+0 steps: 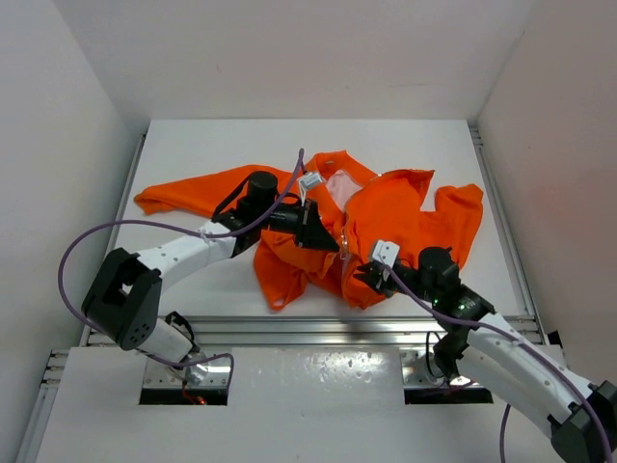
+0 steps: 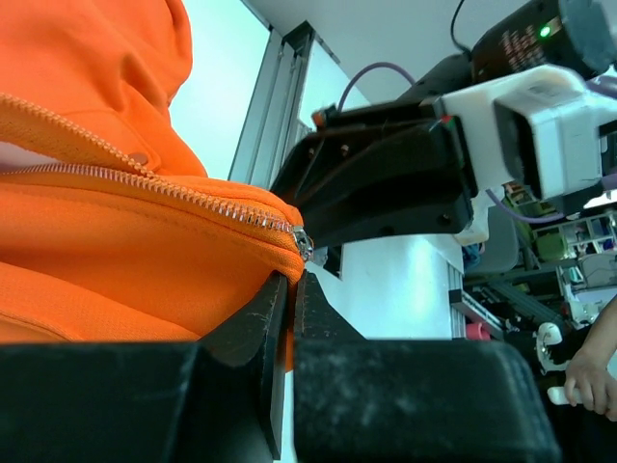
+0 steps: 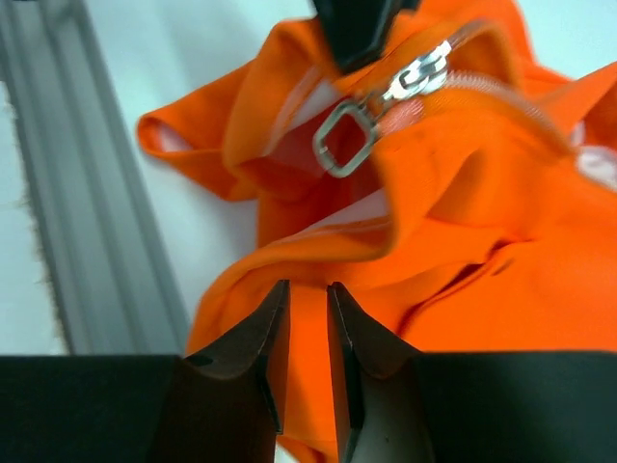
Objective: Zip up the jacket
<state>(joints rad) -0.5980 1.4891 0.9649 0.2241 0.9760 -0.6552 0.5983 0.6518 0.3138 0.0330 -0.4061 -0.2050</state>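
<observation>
On the white table (image 1: 193,154), to the left of the left gripper (image 1: 310,229), one sleeve of the orange jacket (image 1: 405,212) is laid out flat towards the table's left edge. The left arm is stretched in from the near left, trailed by a purple cable (image 1: 72,251). Its gripper is set over the middle of the crumpled garment, just near of the pale lining at the open collar.

In the left wrist view, the left gripper (image 2: 291,289) is seen pressed nearly together, with a thin strip of orange cloth pinched between its fingers. The metal zipper teeth (image 2: 145,178) run in from the left and end directly above the fingertips. The black body of the right gripper (image 2: 386,178) is seen just beyond that zipper end.

To the right, the right gripper (image 1: 366,275) is placed at the near hem of the jacket, close to the left gripper but apart from it.

In the right wrist view, the right gripper (image 3: 307,294) is narrowed to a slit, and a fold of orange fabric is seen between the open fingertips, not yet held. Beyond these fingertips the silver zipper slider (image 3: 419,72) is seen, with its rectangular pull tab (image 3: 345,142) hanging down to the left. An aluminium rail (image 3: 106,193) runs along the left of this gripper.
</observation>
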